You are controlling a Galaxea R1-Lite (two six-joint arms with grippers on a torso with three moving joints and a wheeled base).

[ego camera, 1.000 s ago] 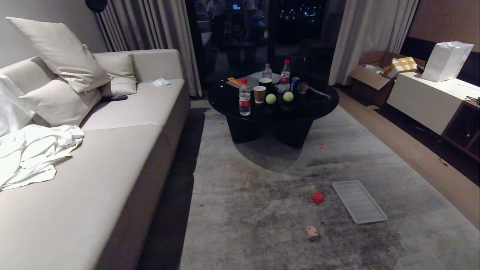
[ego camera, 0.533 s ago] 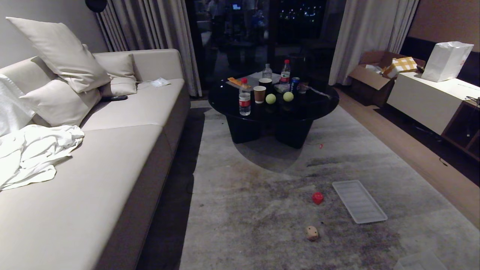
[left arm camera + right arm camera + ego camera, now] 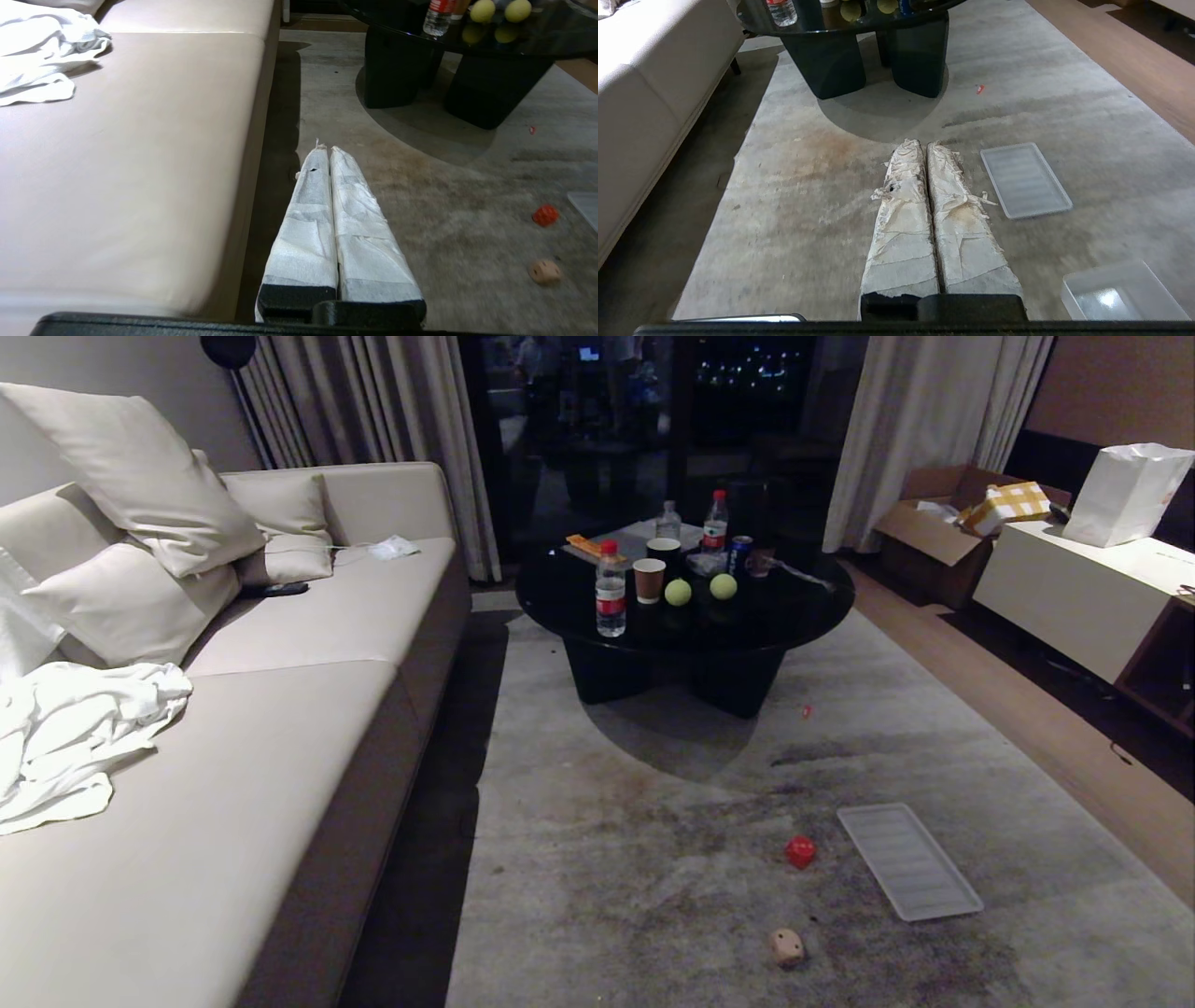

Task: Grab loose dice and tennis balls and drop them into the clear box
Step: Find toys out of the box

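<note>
Both claws are pressed shut and empty, the left claw over the carpet edge by the sofa, the right claw over the carpet with the clear box on the floor just beside it. Farther out lie the tan die, then the red die near a flat ribbed tray. Beyond, two tennis balls sit side by side on the round black surface among cups and bottles.

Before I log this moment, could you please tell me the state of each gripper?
Left gripper: closed, holding nothing, above the rug beside the sofa.
Right gripper: closed, holding nothing, above the rug.
</note>
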